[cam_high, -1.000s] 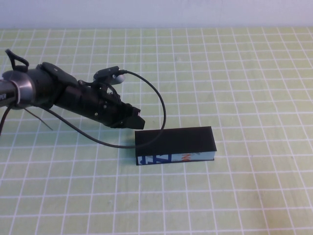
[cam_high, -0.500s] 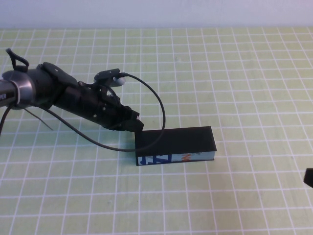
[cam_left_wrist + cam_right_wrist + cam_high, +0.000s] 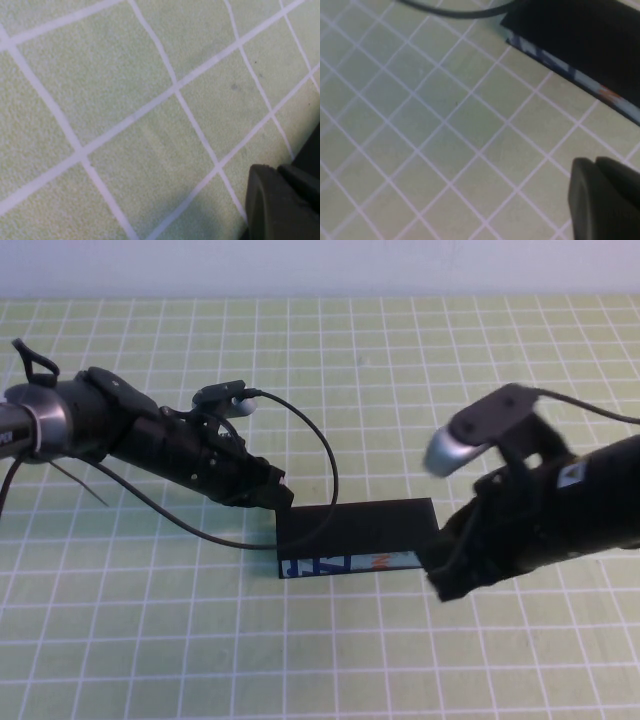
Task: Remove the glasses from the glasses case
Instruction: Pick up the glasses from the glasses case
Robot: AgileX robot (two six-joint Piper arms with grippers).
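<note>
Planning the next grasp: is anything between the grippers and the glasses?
Yes: the glasses case is closed, its flat lid hiding the glasses. The left gripper sits at the case's left end, the right gripper is in the air near the case.

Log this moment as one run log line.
glasses case: lid closed, on table | glasses: not visible | left gripper: at case's left end | right gripper: in the air near case

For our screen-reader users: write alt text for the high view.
A closed black glasses case lies on a green grid mat, lid down. The left claw sits at its left end; the right claw is in the air near the case.
</note>
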